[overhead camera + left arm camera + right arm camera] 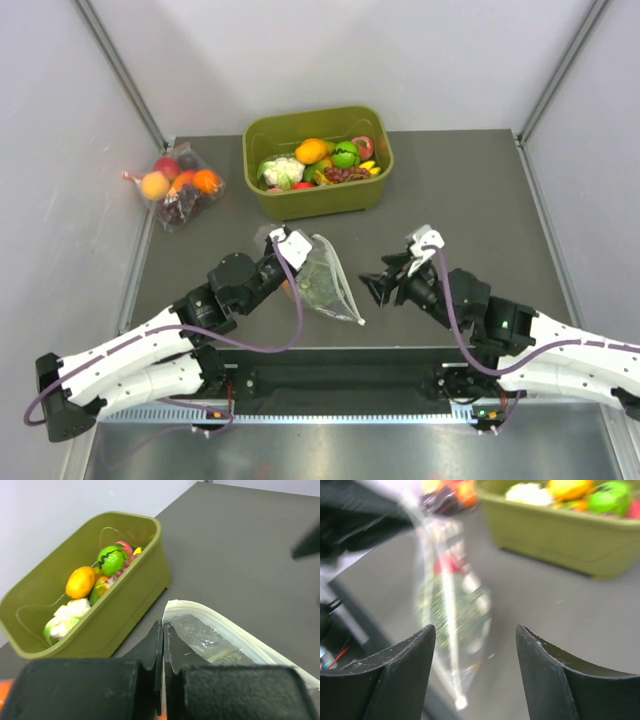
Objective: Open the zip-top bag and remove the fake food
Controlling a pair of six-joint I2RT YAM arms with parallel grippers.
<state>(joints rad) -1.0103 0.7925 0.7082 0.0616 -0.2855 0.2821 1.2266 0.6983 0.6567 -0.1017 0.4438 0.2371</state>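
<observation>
Two claws checked. Zip-top bag (328, 284), limp and slippery, hangs from your left gripper (163, 632), pinched on its rim corner. Right gripper (475, 637) is spread, bag ahead: take the opposite lip. Fake food (447, 564) inside looks light.

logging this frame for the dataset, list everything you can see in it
zip-top bag: one, clear with a white zip strip, between the two grippers, nearer than the tub
fake food: count unclear, blurred red and green, inside that bag
tub: one, olive green, far centre
toy produce: several, orange, bright green, white, red, in the tub
second bag: one, clear, orange and red fruit, dark grapes, far left
table: one, dark grey
left gripper: shut on the bag's edge
right gripper: open, holding nothing
</observation>
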